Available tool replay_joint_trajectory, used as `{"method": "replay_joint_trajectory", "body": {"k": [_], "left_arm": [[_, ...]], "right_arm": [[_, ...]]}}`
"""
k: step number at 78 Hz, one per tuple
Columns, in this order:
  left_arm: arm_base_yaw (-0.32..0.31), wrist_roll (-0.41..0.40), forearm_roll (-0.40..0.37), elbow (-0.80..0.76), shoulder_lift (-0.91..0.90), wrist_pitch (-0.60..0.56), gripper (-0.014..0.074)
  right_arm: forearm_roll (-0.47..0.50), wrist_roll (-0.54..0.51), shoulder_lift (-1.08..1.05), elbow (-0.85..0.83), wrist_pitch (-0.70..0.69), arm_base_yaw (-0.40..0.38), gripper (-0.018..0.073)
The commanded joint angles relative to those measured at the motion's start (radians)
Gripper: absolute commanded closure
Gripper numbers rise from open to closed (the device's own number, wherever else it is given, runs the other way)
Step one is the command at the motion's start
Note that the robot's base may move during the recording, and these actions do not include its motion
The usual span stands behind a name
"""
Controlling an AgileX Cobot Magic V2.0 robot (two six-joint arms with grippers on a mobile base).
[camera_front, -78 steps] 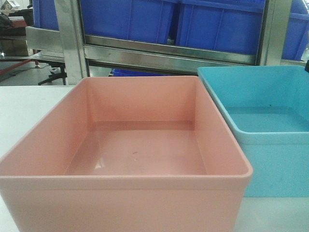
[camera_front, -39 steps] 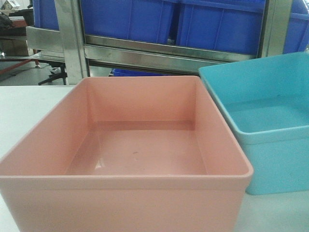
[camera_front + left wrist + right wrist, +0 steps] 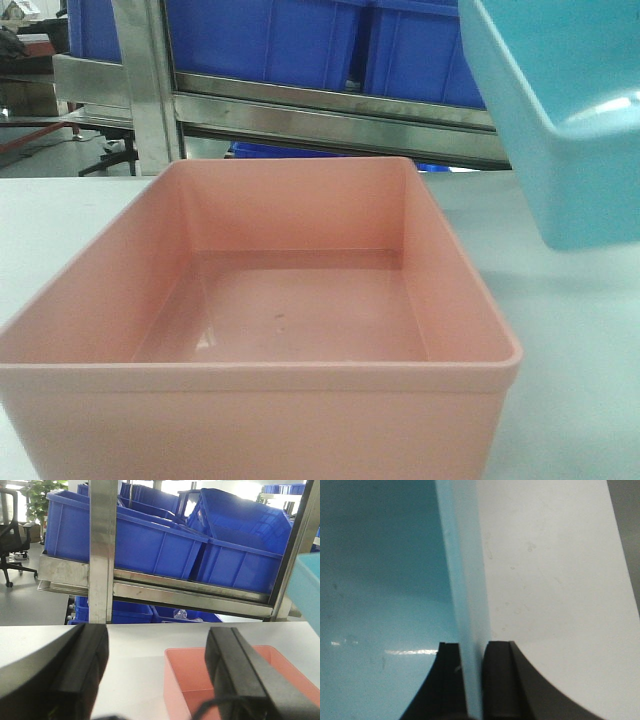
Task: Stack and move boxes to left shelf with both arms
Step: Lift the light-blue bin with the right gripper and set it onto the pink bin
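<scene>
My right jaws are clamping a wall of the sky-blue bin [image 3: 580, 150], holding it tilted above the worktop [image 3: 560, 330] toward its right edge — my left jaws are gaping empty near the salmon-pink bin [image 3: 280, 300].

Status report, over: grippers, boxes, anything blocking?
Right gripper shut on blue box wall, box raised and tilted. Left gripper open, empty, near pink box. Pink box on table, nothing inside.

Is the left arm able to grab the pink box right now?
Probably yes. The left gripper is open, the pink box sits just ahead of it on the table, and nothing lies between them.
</scene>
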Motion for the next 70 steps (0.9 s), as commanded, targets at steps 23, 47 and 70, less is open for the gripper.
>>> {"method": "replay_joint_trajectory", "body": {"k": [23, 47, 70], "left_arm": [[0.003, 0.001, -0.001, -0.028, 0.005, -0.071, 0.0261], [0.003, 0.001, -0.001, -0.028, 0.005, -0.071, 0.0261], [0.003, 0.001, -0.001, -0.028, 0.005, -0.071, 0.0261]], "right_arm": [[0.059, 0.333, -0.099, -0.083, 0.094, 0.247, 0.0503], [0.054, 0.534, -0.053, -0.054, 0.082, 0.547, 0.0503], [-0.003, 0.627, 0.030, -0.033, 0.017, 0.705, 0.0503]]}}
